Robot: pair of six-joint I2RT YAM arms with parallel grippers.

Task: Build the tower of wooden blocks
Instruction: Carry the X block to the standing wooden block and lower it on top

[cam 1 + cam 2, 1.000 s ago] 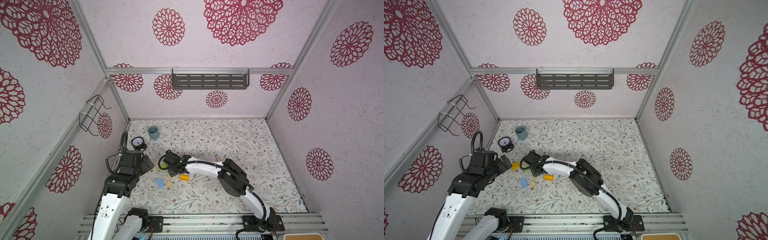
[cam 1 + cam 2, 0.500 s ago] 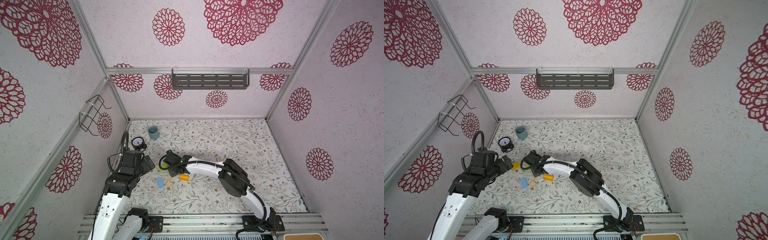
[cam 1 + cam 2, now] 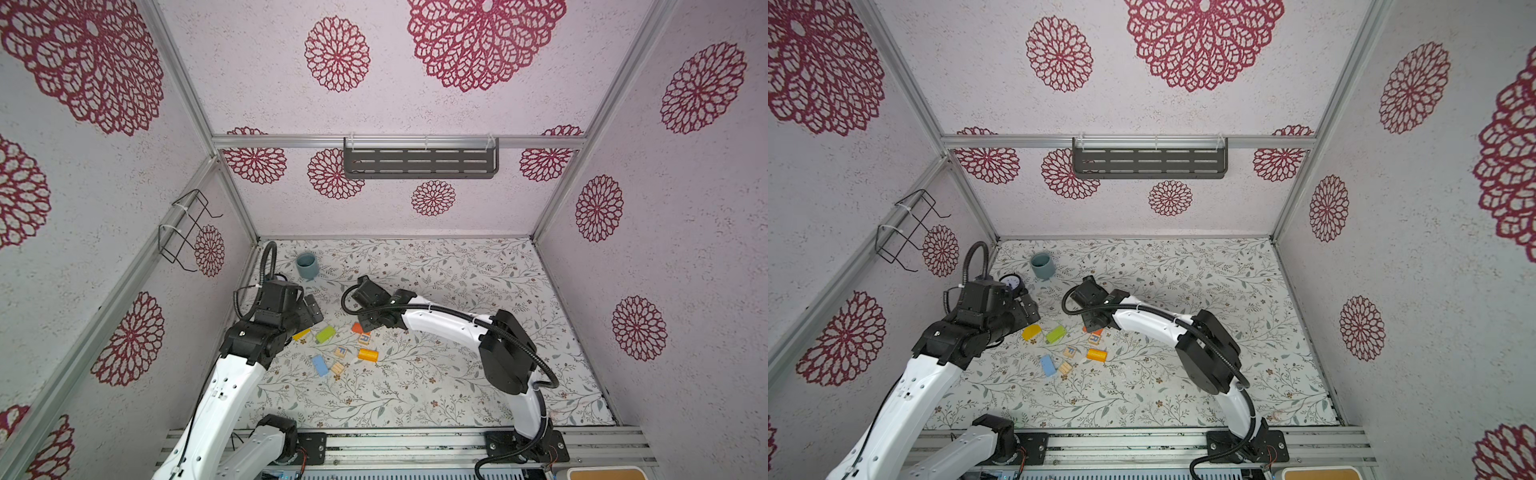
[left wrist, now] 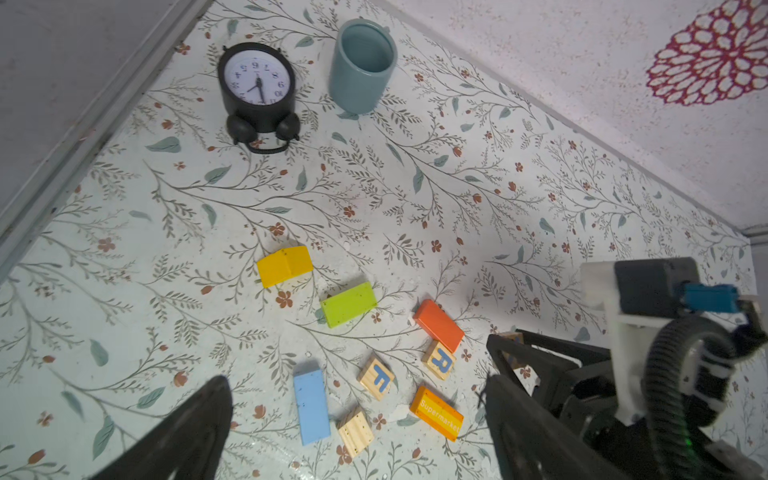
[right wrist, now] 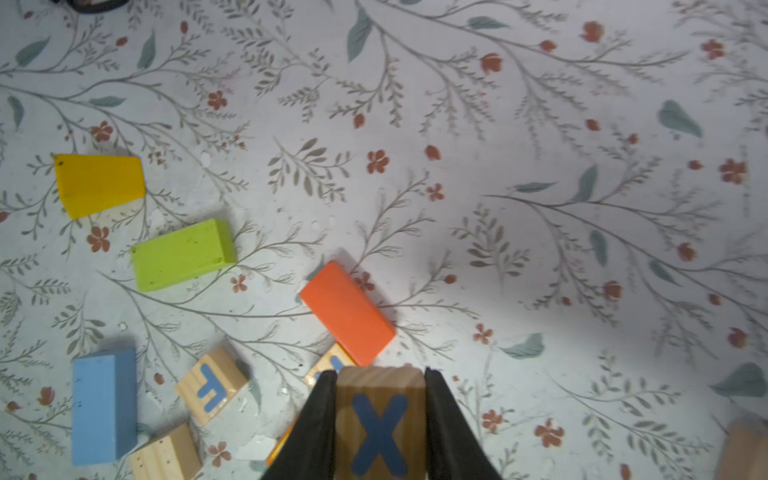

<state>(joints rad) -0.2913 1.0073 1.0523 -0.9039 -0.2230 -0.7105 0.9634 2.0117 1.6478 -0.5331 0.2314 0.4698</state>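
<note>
Carrying everything here, the floral desk (image 3: 436, 390) has its load in the left half. The left arm (image 3: 232, 386) reaches in from the front left corner and in a top view hides part of the black alarm clock (image 3: 1011, 281). The left gripper (image 3: 311, 309) hangs near the left edge, jaws spread wide with nothing between them. The right arm (image 3: 440, 324) crosses from the front right. The right gripper (image 5: 380, 374) is clamped on the X letter cube (image 5: 380, 419), with the X face toward the wrist camera. In both top views this gripper covers part of the orange block (image 3: 357, 328).

The grey-blue cup (image 3: 306, 266) stands upright in the back left corner, with the clock just beside it toward the left edge.

The wood blocks (image 3: 1071, 352) lie in one layer between the grippers, midway between the back and front edges.
- The light blue block (image 3: 320, 365) lies flat, long axis roughly front to back.
- The green block (image 3: 325, 333) and yellow block (image 3: 302, 334) run left to right, tilted slightly toward the back right.
- The orange block lies diagonally, one end against the R cube (image 4: 439, 360).
- The orange cylinder (image 3: 368, 355) lies on its side, axis left to right.
- The F cube (image 3: 340, 352) sits near a plain cube (image 3: 337, 368), which is just beside the light blue block's front end.
</note>
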